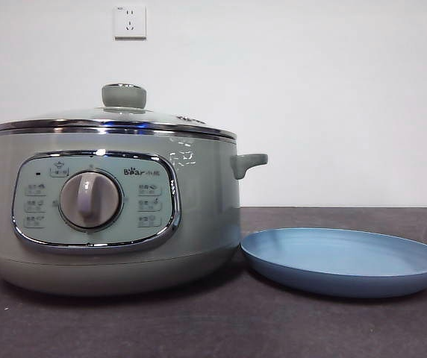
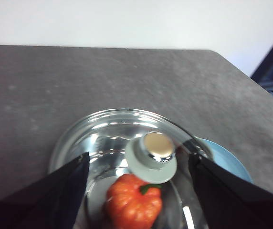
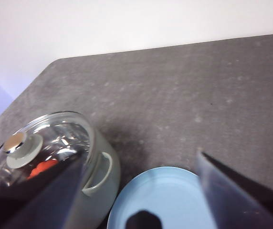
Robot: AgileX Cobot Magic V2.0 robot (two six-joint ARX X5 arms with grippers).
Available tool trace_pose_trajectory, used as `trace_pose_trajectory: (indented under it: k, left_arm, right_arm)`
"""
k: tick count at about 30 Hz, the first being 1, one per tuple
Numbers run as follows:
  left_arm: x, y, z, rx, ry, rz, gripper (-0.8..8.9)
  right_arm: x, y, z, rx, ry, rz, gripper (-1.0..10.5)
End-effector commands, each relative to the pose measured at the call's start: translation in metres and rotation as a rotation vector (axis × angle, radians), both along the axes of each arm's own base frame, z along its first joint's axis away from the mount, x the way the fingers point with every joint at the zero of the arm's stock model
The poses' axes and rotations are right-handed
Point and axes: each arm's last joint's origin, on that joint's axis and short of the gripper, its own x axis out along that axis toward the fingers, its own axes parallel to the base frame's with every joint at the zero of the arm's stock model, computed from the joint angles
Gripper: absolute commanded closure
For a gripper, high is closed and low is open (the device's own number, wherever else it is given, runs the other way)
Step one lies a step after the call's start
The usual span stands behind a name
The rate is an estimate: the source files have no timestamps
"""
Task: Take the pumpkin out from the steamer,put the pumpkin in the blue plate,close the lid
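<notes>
The steamer (image 1: 113,216) stood nearest on the dark tabletop (image 1: 221,328), its lid (image 1: 116,119) seated, the blue plate (image 1: 344,261) bare just beside it, and the pumpkin (image 2: 134,202) visible inside through the glass. The left end effector (image 2: 136,191) hung open above the lid's knob (image 2: 152,155), the right end effector (image 3: 141,200) open over the plate; the first move probably called for a centred, straight-down grip on the knob and a level lift. One steamer, one lid, one plate and one pumpkin were counted.
</notes>
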Motion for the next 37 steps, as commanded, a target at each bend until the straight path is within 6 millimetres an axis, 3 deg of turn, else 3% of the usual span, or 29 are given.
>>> trace_pose_trajectory:
  k: [1, 10, 18, 23, 33, 35, 37]
  left_arm:
    - [0.012, -0.01, 0.005, 0.015, 0.017, -0.049, 4.63]
    - [0.058, -0.058, 0.005, 0.177, 0.121, -0.137, 4.63]
    - [0.084, -0.095, -0.012, 0.304, 0.157, -0.157, 4.63]
    - [0.093, -0.103, -0.028, 0.363, 0.209, -0.145, 4.63]
    - [0.093, -0.105, -0.032, 0.378, 0.233, -0.154, 4.76]
    - [0.092, -0.104, -0.032, 0.385, 0.239, -0.158, 5.57]
    - [0.091, -0.104, -0.033, 0.404, 0.24, -0.169, 7.02]
  right_arm:
    - [0.001, 0.003, 0.001, -0.008, -0.005, 0.023, 4.7]
    - [0.003, 0.009, -0.002, -0.013, 0.019, 0.059, 4.7]
    - [0.002, 0.01, -0.002, -0.014, 0.018, 0.065, 4.7]
    - [0.002, 0.01, -0.002, -0.014, 0.018, 0.065, 4.7]
    - [0.002, 0.01, -0.002, -0.017, 0.017, 0.063, 4.7]
    - [0.002, 0.01, -0.002, -0.017, 0.017, 0.063, 4.7]
    - [0.002, 0.01, -0.002, -0.017, 0.017, 0.063, 4.7]
